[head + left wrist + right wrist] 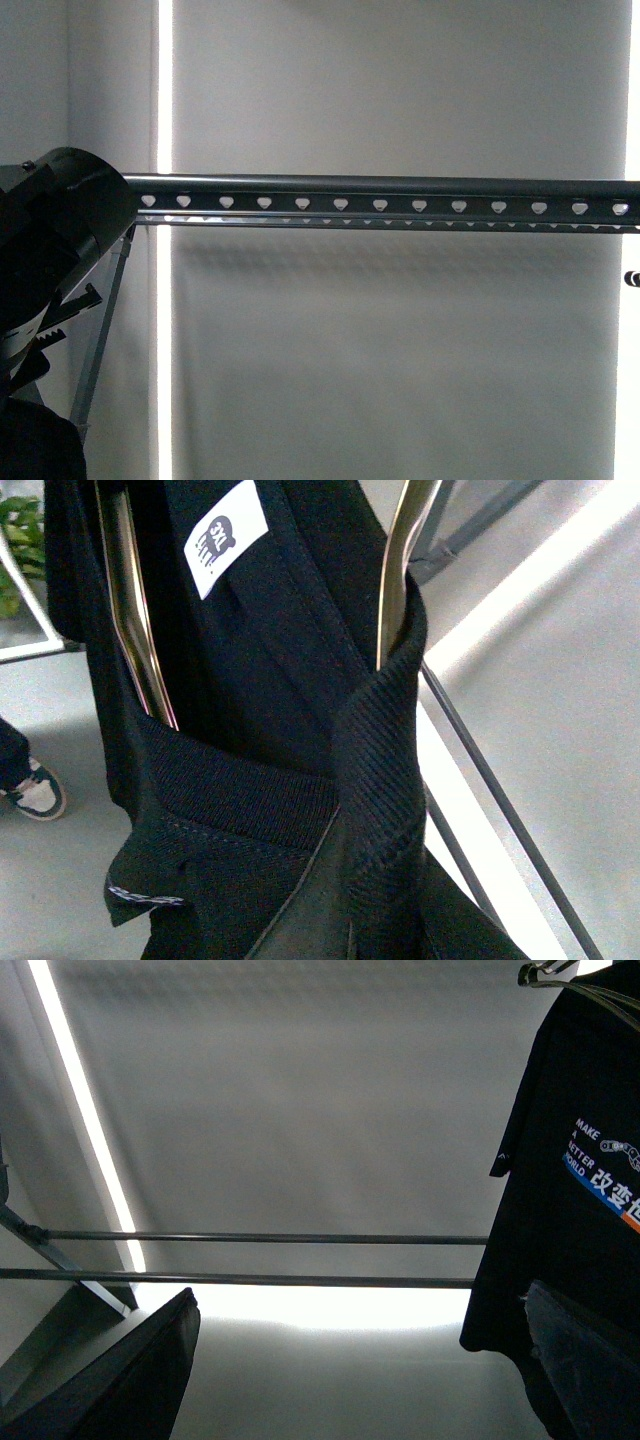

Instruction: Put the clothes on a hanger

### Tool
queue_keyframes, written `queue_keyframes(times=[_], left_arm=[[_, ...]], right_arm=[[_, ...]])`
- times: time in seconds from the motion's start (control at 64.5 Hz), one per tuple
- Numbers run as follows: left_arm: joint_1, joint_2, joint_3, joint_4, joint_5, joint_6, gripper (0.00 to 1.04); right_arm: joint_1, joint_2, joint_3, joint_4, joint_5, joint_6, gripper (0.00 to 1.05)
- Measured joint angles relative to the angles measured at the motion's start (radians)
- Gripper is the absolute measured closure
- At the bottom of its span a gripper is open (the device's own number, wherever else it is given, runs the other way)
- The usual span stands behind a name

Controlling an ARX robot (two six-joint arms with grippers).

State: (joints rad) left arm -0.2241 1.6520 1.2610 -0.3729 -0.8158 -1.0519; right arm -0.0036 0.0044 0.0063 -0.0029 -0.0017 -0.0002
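The hanger is a dark grey rail with a row of heart-shaped holes, running level across the front view. The clothes, a black T-shirt with a white 3XL label, fill the left wrist view, its ribbed collar threaded on a thin silver wire coat hanger. My left gripper is shut on the collar fabric, its fingertips hidden. My left arm sits at the rail's left end. In the right wrist view the T-shirt hangs showing white lettering. My right gripper is open and empty, beside the shirt's hem.
A grey rack leg slants down under the rail's left end. Two thin rods cross the right wrist view. A pale wall with a bright vertical strip stands behind. A person's shoe and a plant show on the floor.
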Motion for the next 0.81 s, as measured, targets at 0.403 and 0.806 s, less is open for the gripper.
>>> queue_keyframes(times=[0.403,0.806], left_arm=[[-0.117,-0.253,-0.203,0.369,0.366,0.365,1.00],[-0.114,-0.299,-0.252,0.478,1.071,0.874,1.00]], right_arm=[[0.000,0.000,0.000,0.000,0.000,0.000,0.07],[0.000,0.000,0.000,0.000,0.000,0.000,0.07]])
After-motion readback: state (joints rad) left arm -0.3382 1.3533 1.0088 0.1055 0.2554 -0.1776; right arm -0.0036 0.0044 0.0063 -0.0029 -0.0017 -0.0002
